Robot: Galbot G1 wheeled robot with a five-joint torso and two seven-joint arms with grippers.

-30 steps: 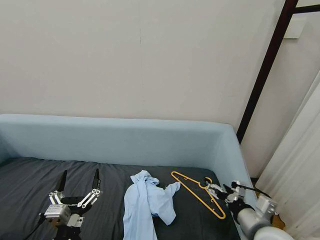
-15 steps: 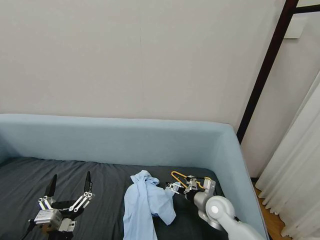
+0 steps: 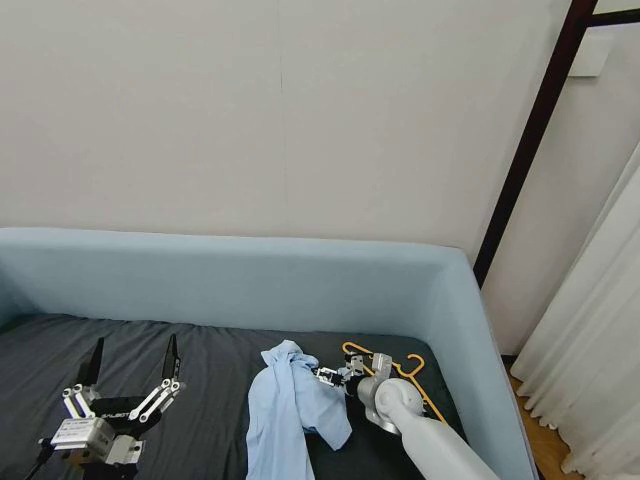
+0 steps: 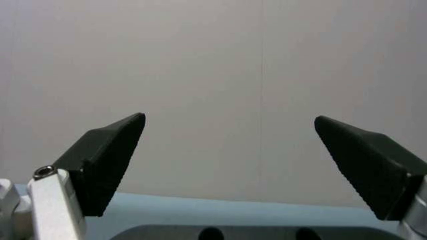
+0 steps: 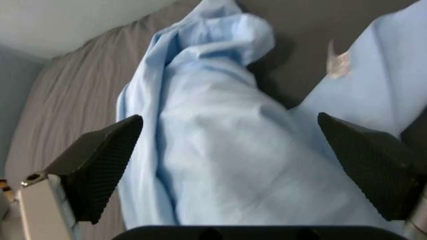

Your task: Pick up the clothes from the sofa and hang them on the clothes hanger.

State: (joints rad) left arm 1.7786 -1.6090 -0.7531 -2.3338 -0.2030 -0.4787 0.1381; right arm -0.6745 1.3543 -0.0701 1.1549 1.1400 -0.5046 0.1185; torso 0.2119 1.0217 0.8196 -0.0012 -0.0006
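A crumpled light blue garment lies on the dark grey sofa seat, seen up close as the garment in the right wrist view. An orange hanger lies flat just right of it, partly hidden by my right arm. My right gripper is open at the garment's right edge, its fingertips spread over the cloth with nothing held. My left gripper stands open at the left of the seat, fingers pointing up toward the wall, well apart from the garment.
The sofa's light blue backrest runs behind the seat and its right arm closes the side. A dark pole stands at the right by a white curtain. Bare seat lies between the left gripper and the garment.
My right gripper has swept left from the sofa's right edge, over the hanger, to the garment's right edge. The left gripper has drifted slightly left.
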